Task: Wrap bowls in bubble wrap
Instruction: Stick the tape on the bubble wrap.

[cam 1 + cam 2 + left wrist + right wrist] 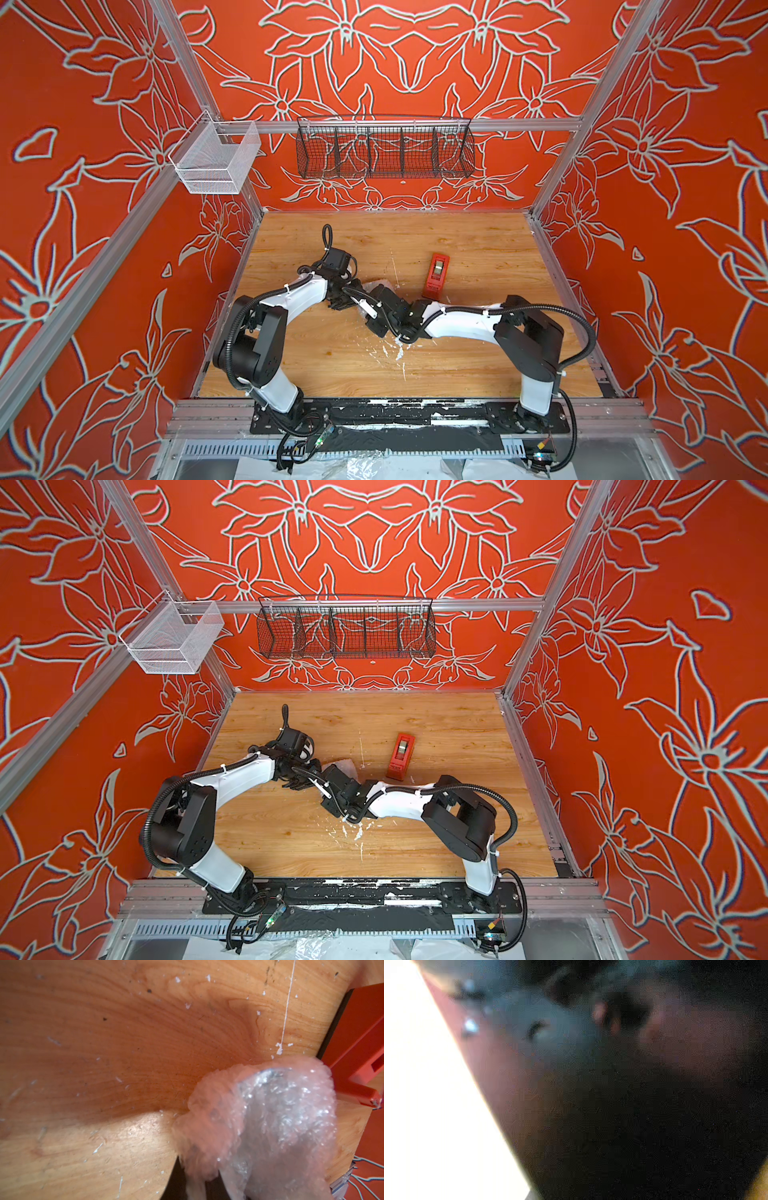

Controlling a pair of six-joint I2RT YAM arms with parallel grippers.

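The wrap [270, 1126] sits bunched at the middle of the table [478, 353] between both grippers, just beside the dispenser [436, 276]. The bowl is presumably inside, since only a grey blur shows through. The left gripper [341, 302] is closed, apparently pinching the film, while the right gripper [374, 291] presses into the bundle and I cannot tell how its jaws stand; a good fold needs the left to hold taut while the right tucks loose film under, clear of the dispenser. Counted: one wrap, one dispenser, two grippers, one white basket [216, 162], one black basket [386, 153], no bare bowl.
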